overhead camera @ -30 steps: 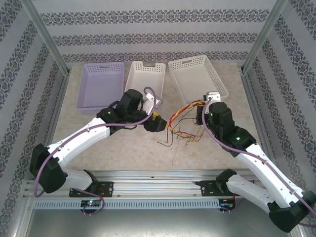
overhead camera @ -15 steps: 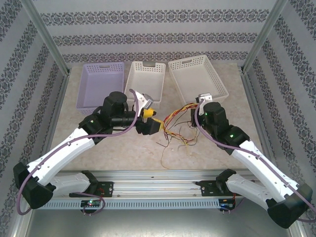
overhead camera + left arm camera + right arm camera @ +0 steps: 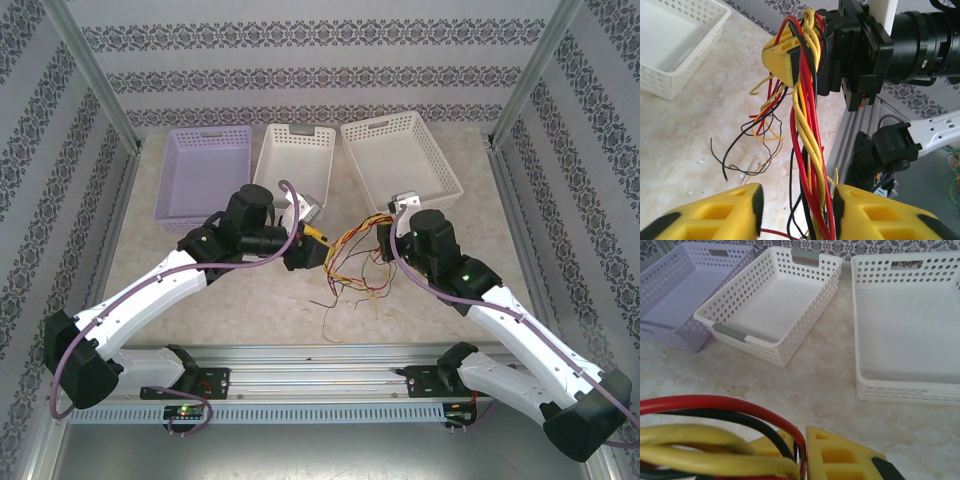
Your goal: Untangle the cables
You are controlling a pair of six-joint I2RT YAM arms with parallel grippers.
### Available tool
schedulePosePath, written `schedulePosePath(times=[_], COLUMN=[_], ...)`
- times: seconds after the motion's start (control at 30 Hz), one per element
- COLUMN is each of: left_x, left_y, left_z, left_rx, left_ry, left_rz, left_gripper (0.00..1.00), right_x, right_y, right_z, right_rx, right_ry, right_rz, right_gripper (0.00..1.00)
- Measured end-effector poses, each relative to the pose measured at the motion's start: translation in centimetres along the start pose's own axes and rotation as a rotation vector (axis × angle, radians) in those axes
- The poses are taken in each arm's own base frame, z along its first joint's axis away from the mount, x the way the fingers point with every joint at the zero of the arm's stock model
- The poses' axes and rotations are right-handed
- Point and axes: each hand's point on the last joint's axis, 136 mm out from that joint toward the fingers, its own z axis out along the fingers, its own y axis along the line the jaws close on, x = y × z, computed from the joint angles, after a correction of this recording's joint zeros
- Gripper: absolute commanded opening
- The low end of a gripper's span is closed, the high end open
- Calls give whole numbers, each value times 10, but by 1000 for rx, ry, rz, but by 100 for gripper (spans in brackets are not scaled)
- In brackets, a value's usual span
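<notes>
We see the cables (image 3: 346, 238) as a twisted red, yellow and black bundle strung between the two sets of jaws, held off the bench (image 3: 250, 300) just near of the middle white basket (image 3: 295, 160). The bundle's long axis runs left to right and rises a little toward its far right end. Loose tails (image 3: 352, 285) drop from it toward the near side and spread on the bench, one yellow strand reaching nearest.

The right jaws are closed tight on the right end of the bundle. In the right wrist view the strands (image 3: 720, 452) are pinched between the yellow fingers (image 3: 840, 460).

The left jaws are partly open and straddle the bundle without clamping it. In the left wrist view the cables (image 3: 807, 135) lie against one yellow finger (image 3: 875, 215). The other finger (image 3: 715, 217) stands apart from them, with bare bench showing in the gap.

The two sets of jaws face each other along the bundle, so the twist lies straight ahead of the left jaws, and they are the nearer to it. We judge that the coming move depends on the left jaws taking hold here and drawing leftward or nearward, away from the fixed right end.

There is open bench to the left and near. On the far side the middle basket and the right white basket (image 3: 400, 160) stand close, so there is little room that way.
</notes>
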Motion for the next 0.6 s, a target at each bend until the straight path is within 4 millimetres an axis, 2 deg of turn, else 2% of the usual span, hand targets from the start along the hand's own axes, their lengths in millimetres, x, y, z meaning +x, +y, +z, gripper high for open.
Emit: schedulePosePath(times=[0.33,0.6], left_x=[2,9], left_y=[-5,-7], left_z=[1,7], left_rx=[36,74], left_ry=[10,42], left_rz=[-4,-26], left_gripper=[29,10], right_x=[2,4], right_y=[3,6], right_z=[3,6], right_rx=[-7,-9], right_ry=[8,18], right_rz=[-5,-10], right_gripper=[0,0])
